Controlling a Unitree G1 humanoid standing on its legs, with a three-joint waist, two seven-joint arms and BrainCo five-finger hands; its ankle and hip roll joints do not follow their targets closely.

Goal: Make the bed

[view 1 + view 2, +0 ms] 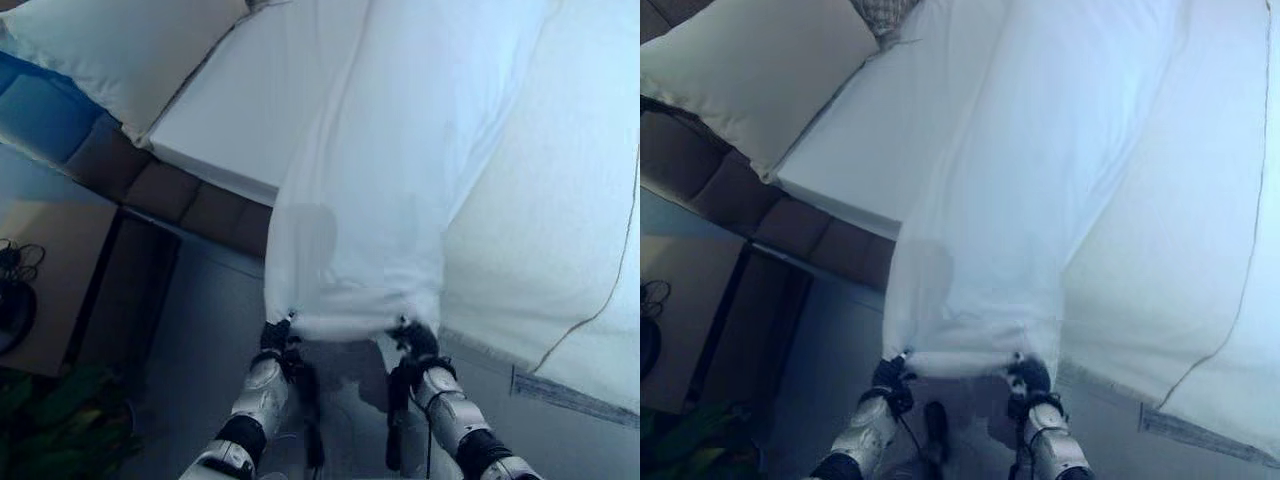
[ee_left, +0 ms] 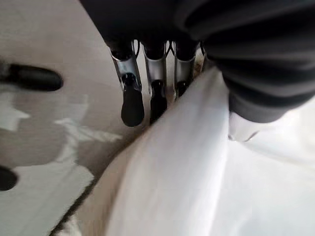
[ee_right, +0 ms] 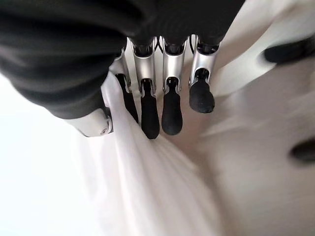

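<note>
Together the left hand (image 1: 277,335) and right hand (image 1: 413,340) grip the white sheet's (image 1: 390,150) lower edge — cloth pinched between thumb and curled fingers (image 3: 150,115) — beside the bed (image 1: 230,110).

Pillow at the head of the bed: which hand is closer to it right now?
Left. The left hand grips the sheet edge on the pillow's side; the right hand grips it farther away.

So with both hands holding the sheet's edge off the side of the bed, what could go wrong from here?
1. The white sheet is pinched only at its edge by the left hand and right hand; a pull could slip it free.
2. The bunched strip may spread unevenly over the mattress.
3. The hanging edge may drag toward the floor.
</note>
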